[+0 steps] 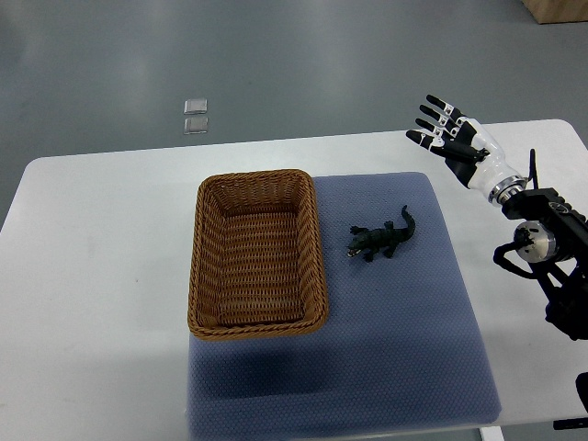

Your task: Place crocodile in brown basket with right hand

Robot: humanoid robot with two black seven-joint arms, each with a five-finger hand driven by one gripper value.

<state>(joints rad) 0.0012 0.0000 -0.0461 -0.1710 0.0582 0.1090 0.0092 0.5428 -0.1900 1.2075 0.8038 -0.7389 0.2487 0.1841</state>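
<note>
A small dark green toy crocodile (381, 239) lies on the blue mat (404, 349), just right of the brown wicker basket (203, 266). The basket holds nothing. My right hand (446, 131) hovers above the table's far right part, up and to the right of the crocodile and well apart from it. Its fingers are spread and hold nothing. The right arm (542, 243) comes in from the right edge.
The mat lies on a white table (92, 276) with rounded corners. Two small square plates (195, 116) sit on the grey floor beyond the table. A brown box corner (559, 9) shows at the top right.
</note>
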